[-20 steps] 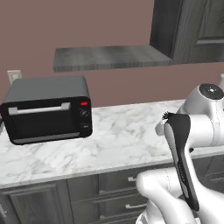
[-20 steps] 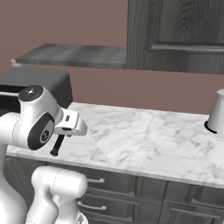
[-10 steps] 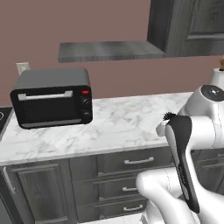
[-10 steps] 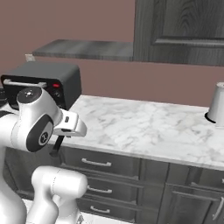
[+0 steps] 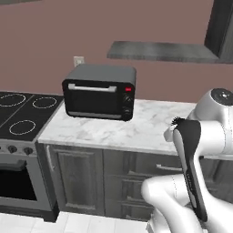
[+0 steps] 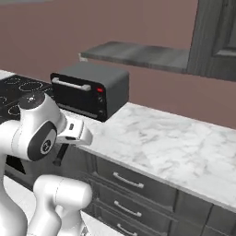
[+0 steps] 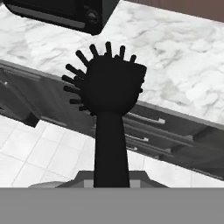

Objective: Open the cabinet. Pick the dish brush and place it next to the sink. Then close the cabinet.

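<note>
Marble worktop point(image 5: 136, 129) runs past a black toaster oven point(image 5: 100, 92) toward a stove point(image 5: 22, 113), with dark drawers point(image 6: 133, 184) below and a grey shelf point(image 5: 164, 51) on the wall. We carry the brush point(image 7: 109, 92) clamped by its handle in the end effector point(image 7: 111, 181), head up, held off the worktop edge above the floor. We judge this the carry step: cabinet point(image 6: 216, 37) at the upper right, sink not in sight. Next we must find the sink, lower the brush beside it and release.
</note>
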